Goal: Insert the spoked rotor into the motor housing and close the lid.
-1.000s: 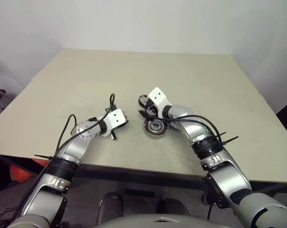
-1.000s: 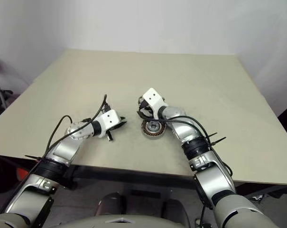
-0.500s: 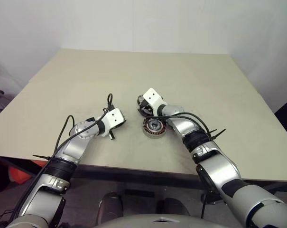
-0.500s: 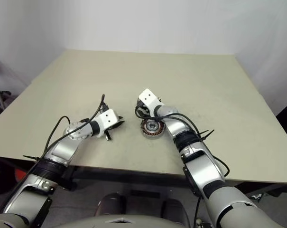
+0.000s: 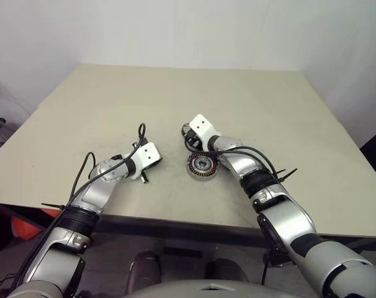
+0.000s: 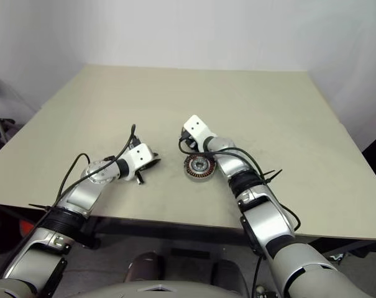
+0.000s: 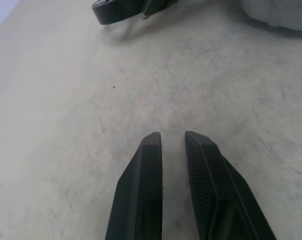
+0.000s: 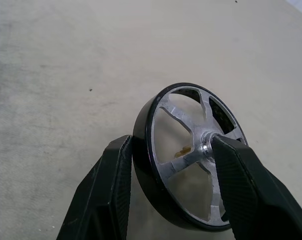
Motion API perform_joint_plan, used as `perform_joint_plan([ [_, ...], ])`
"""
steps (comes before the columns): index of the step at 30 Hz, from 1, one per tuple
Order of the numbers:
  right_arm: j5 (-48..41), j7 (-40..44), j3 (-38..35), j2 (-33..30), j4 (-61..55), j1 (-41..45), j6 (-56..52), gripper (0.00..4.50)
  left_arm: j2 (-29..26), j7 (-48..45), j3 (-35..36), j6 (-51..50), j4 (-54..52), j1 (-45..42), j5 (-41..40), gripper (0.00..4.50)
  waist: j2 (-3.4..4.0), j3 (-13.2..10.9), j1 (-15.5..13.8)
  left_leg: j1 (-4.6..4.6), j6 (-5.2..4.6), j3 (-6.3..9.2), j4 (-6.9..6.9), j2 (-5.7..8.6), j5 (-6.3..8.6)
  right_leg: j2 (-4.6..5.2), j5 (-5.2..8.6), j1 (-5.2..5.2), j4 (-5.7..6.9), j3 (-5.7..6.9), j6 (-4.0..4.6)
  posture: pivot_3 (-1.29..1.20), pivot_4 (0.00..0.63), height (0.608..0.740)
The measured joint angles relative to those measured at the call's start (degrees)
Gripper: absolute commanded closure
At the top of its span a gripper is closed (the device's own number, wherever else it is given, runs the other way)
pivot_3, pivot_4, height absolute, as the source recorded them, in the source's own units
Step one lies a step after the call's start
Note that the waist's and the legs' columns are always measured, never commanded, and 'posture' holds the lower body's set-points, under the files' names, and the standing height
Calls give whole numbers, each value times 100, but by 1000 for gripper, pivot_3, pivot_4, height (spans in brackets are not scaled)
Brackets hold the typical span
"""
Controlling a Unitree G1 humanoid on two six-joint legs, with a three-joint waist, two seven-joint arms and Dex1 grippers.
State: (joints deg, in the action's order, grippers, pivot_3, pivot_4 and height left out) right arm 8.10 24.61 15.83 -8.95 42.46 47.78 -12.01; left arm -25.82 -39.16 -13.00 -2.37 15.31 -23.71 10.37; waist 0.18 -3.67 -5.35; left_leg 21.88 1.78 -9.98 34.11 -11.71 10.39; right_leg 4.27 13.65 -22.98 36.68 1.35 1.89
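The spoked rotor (image 8: 190, 155), a dark ring with bright silver spokes and hub, stands tilted on the table just beyond the motor housing (image 5: 203, 166). The housing is a round grey cup ringed with copper windings. My right gripper (image 8: 170, 145) is shut on the rotor, one finger on the outer rim and the other against the hub. My left gripper (image 7: 171, 137) rests low over bare table to the left of the housing. Its fingers stand a narrow gap apart with nothing between them. The lid is out of view.
The beige table (image 5: 113, 112) stretches wide on all sides of the arms, and its front edge (image 5: 175, 217) runs close below the housing. Black cables loop off both wrists.
The right gripper's fingers have closed in onto the rotor and its elbow has swung inward. The left arm and the housing have stayed put.
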Motion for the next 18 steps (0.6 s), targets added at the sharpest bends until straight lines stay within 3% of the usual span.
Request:
perform_joint_plan([
  [7,67,213,-7,-379,-985,-136,-344,2489,6,50,-8,8,46,-27,15,3669,0,0,-3,7,-2,0,0,-1,1,-1,0,-6,-2,0,0,0,0,740],
  [18,26,2020,133,-2296,-5309,-1772,-2102,2489,174,95,260,-345,195,-310,-342,3669,-4,-2,-40,0,-11,11,-2,0,6,-2,2,2,-10,-1,-9,0,0,740],
])
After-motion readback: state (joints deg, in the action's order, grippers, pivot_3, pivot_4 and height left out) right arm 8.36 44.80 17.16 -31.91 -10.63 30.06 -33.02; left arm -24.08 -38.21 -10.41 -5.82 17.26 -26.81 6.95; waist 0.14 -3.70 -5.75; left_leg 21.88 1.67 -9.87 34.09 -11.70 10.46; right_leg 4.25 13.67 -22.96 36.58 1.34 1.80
